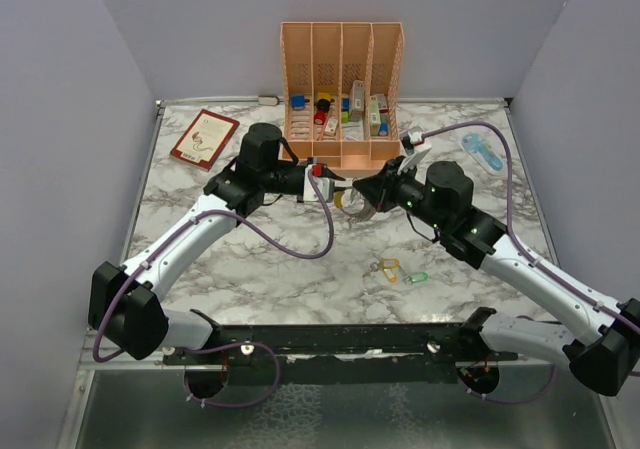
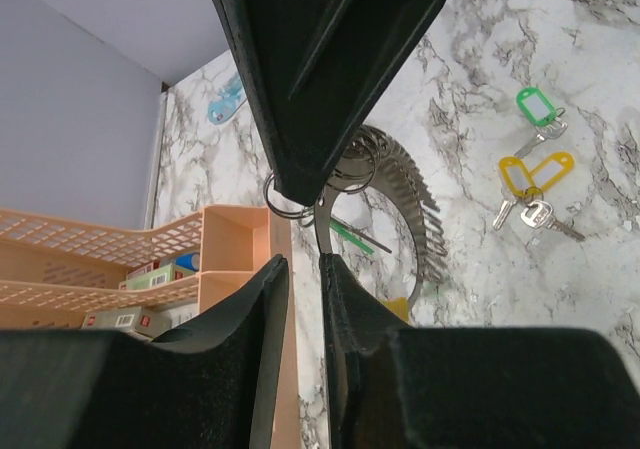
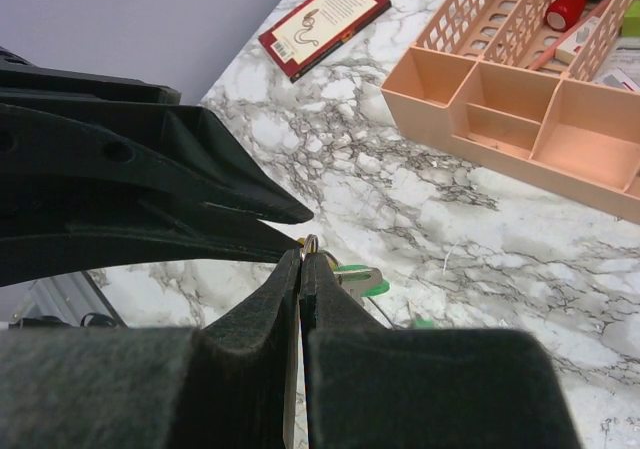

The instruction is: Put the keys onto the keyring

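I've got the keyring [image 2: 400, 184] in the air over the middle of the surface [image 1: 300, 269], a little toward its far edge, just in front of the orange organiser [image 1: 342, 69]. The right gripper [image 3: 301, 259] has its jaws clenched on the loop's wire. The left gripper [image 2: 303, 264] faces it tip to tip, jaws a sliver apart. The wire runs at the mouth of that gap, but I can't see them pinching it.

I judge the loop to be light, stiff and slick: thin metal that will swing or twist in a grip, so I'd hold it flat across the pads, close to its opening. The loose keys [image 1: 400, 272] lie toward the near edge, right of centre. I expect them to be tiny and light, with smooth plastic heads that are broader and easier to pinch than the blades.

The top view gives me the overall layout, and part of the ring shows between the grippers. The left wrist view shows the loop's curve, a green key [image 2: 350, 234] hanging on it, and the loose green and yellow heads. The right wrist view shows the clamp itself and the book [image 3: 325, 24] at the far left corner
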Controlling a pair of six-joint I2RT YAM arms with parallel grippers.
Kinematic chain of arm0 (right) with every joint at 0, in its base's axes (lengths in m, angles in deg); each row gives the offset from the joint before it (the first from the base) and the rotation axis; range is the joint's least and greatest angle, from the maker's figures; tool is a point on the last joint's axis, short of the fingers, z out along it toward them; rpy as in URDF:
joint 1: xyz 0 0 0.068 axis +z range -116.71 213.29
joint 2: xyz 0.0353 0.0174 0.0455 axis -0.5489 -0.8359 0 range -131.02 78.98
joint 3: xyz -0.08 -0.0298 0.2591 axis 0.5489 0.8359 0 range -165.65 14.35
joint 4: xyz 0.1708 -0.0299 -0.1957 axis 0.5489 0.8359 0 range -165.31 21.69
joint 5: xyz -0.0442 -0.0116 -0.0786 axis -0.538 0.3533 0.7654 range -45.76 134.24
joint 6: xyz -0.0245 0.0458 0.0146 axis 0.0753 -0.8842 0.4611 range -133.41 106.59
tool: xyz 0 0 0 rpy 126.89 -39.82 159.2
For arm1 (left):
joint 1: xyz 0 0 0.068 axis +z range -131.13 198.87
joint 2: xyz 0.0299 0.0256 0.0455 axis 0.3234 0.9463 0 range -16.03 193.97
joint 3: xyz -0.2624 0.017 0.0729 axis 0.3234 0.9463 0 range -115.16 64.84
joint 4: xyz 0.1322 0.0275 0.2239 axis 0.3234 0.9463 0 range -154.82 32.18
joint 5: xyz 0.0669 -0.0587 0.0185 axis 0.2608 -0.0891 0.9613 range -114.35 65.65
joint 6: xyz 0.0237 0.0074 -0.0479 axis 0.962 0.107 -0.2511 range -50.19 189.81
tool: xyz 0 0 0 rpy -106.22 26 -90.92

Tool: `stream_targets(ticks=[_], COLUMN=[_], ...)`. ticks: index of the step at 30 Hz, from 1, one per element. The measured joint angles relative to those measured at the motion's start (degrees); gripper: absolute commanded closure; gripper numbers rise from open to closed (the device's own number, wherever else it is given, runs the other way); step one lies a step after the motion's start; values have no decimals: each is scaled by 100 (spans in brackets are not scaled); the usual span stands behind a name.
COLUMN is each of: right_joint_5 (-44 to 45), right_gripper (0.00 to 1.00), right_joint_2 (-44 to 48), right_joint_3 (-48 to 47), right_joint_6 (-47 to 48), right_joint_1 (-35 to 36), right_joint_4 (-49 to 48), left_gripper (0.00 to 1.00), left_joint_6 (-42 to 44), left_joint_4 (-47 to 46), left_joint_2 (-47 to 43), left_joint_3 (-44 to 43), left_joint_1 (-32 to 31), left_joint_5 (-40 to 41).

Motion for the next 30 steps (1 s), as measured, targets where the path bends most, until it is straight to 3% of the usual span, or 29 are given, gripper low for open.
stream_targets(ticks=[19,30], right_joint_5=[-267,-326], right_gripper=[99,99], right_joint_2=[374,387], right_joint_3=[173,175], right_joint_6=[190,256], right_joint_1=[0,0], right_joint_4=[-26,-52], left_gripper=[76,72], left_joint_6=[-553,-1333], left_joint_4=[-671,-1040], left_joint_2=[-2,-9], left_joint_3=[42,275], left_joint_1=[90,87], left_joint_5=[415,-372])
